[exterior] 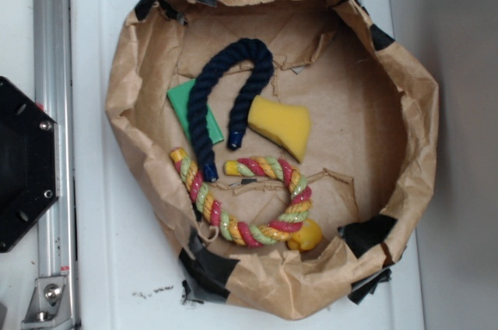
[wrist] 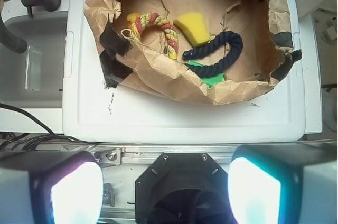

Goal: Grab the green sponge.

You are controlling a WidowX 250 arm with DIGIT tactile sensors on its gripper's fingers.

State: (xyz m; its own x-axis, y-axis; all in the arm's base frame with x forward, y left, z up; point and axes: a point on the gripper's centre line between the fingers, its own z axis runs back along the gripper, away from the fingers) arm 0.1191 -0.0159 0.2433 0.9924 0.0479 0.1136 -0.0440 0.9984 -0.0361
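No text, label, brand or number can be read in either view. The small black marks on the white desk, just beside the brown paper wall, look like scuffs or perhaps scribbles, too small to read as letters.

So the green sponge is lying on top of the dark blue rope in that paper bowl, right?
Not quite. The green sponge lies under the dark blue rope, which crosses over it and hides part of it. Both are in the paper bowl, as you say. The exterior view shows it best.
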